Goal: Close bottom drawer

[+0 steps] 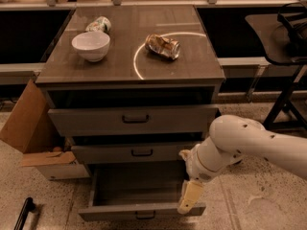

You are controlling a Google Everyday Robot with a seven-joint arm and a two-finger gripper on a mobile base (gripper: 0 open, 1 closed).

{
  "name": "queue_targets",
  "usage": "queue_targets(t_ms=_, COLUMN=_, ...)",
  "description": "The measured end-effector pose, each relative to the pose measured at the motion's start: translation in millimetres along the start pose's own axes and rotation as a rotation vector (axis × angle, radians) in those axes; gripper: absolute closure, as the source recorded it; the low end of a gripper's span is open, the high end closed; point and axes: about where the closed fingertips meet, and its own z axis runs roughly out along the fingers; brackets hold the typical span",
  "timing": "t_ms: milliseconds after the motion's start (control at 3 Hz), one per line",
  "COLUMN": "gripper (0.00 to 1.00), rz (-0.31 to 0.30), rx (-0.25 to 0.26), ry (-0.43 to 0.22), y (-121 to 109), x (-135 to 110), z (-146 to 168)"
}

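Observation:
The bottom drawer (139, 210) of the grey cabinet is pulled far out, its deep grey box empty and its small dark handle at the lower edge of the view. My gripper (189, 198) hangs from the white arm at the drawer's right front corner, touching or just above the front panel's right end. The middle drawer (134, 152) and top drawer (134, 120) above are each pulled out a little.
On the cabinet top stand a white bowl (91, 46), a tipped can (98, 24) and a crushed can (163, 46). An open cardboard box (33, 138) sits left of the cabinet. A dark stand (285, 66) is at right. A black object (24, 213) lies on the floor.

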Motion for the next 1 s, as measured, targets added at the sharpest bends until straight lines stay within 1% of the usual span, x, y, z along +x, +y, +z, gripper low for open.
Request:
queue_targets(t_ms=333, gripper=0.0, rz=0.0, rx=-0.001, ry=0.0, y=0.1, x=0.1, z=0.4)
queue_targets(t_ms=667, gripper=0.0, rz=-0.005, rx=-0.028, ry=-0.015, y=3.3, x=12.7, z=39.8)
queue_targets(t_ms=1000, gripper=0.0, rz=-0.032, rx=-0.07, ry=-0.04, y=10.0, x=29.3, z=97.8)
